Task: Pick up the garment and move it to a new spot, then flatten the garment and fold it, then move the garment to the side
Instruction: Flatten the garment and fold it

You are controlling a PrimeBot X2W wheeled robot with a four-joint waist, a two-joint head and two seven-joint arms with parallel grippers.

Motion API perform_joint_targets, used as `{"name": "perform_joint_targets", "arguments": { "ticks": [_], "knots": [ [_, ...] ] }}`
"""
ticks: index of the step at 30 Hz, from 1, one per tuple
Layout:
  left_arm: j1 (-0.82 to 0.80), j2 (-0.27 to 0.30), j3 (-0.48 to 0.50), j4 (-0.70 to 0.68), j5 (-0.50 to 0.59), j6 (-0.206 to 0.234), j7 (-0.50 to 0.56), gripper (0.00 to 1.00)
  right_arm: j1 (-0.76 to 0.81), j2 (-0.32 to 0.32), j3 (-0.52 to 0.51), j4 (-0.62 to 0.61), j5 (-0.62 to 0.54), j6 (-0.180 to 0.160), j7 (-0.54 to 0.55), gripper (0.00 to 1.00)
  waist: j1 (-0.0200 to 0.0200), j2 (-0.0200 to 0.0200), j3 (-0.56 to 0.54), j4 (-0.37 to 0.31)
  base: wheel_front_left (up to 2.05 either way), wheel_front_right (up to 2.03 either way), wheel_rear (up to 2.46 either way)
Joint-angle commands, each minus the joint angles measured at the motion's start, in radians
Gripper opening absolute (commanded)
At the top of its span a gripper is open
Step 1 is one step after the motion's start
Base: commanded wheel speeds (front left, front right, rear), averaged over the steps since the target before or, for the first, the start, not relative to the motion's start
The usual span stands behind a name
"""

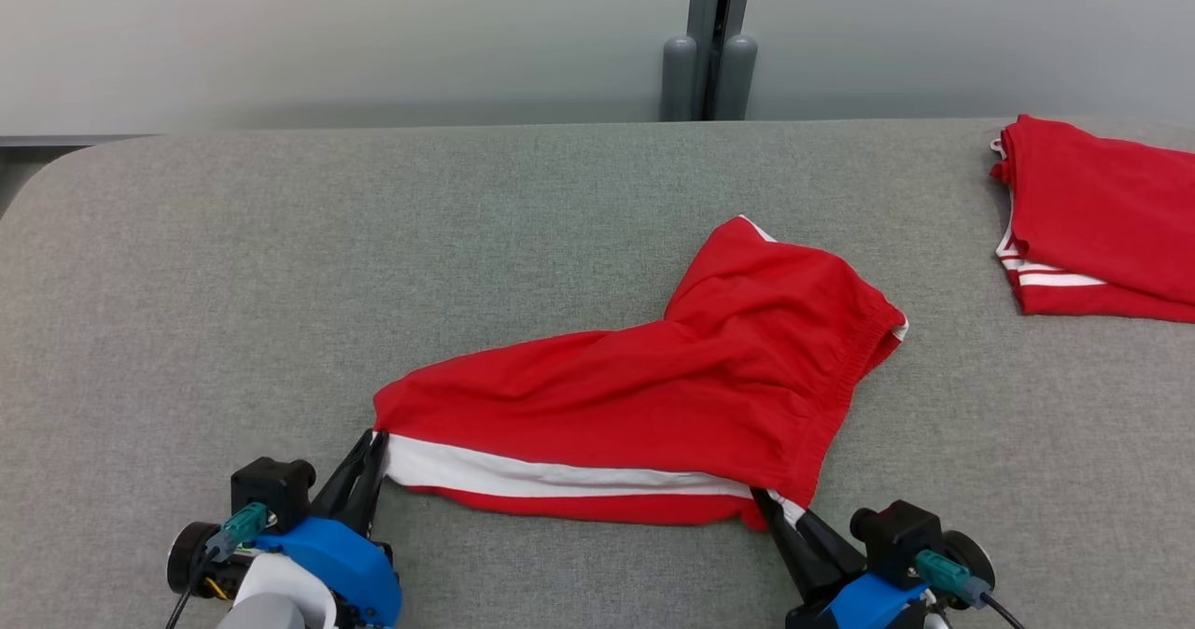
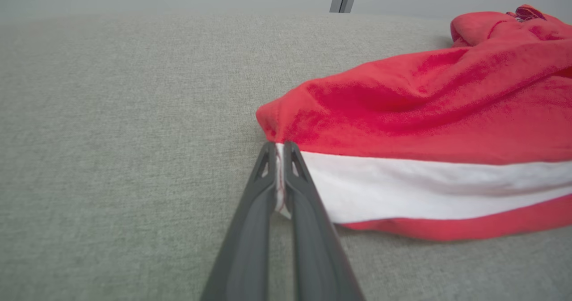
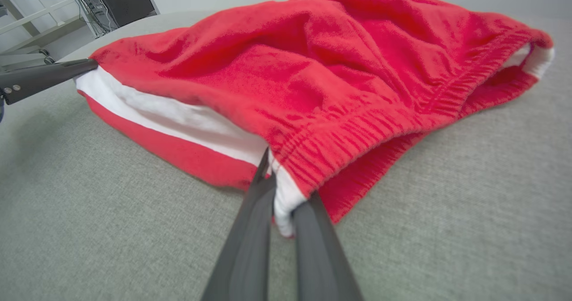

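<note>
Red garment (image 1: 653,396) lies rumpled, lower centre of head view, on grey table (image 1: 280,265). Left gripper (image 1: 373,440) is clamped on its white-striped hem corner, right gripper (image 1: 761,498) on the waistband corner. Both bites look thin, so an uneven lift could pull one corner free.

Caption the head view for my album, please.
Left gripper and right gripper pinch near corners of red shorts on grey table.

Grey padded table (image 1: 280,265), pale wall (image 1: 327,32)
</note>
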Motion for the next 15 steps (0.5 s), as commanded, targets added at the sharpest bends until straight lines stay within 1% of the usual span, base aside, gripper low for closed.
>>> {"name": "perform_joint_targets", "arguments": {
  "ticks": [1,8,12,15],
  "knots": [
    [0.011,0.006,0.011,-0.022,0.012,-0.001,0.0,0.0,0.006,-0.004,-0.008,-0.02,-0.006,0.0,-0.005,0.0,-0.0001,0.0,-0.004,0.0,0.0,0.0,0.0],
    [0.007,0.022,0.064,-0.125,0.05,-0.001,0.0,0.0,-0.008,-0.03,-0.042,-0.118,-0.01,0.0,-0.008,0.0,-0.0001,0.0,-0.007,0.002,0.0,0.0,0.0],
    [-0.047,0.036,0.084,-0.175,0.059,-0.001,0.0,0.0,-0.055,-0.059,-0.052,-0.183,-0.015,0.0,0.004,0.0,-0.0001,0.0,0.007,0.002,0.0,0.0,0.0],
    [-0.111,0.054,0.068,-0.187,0.073,-0.001,0.0,0.0,-0.114,-0.085,-0.059,-0.227,-0.01,0.0,0.022,0.0,-0.0001,0.0,0.027,-0.001,0.0,0.0,0.0]
  ]
}}
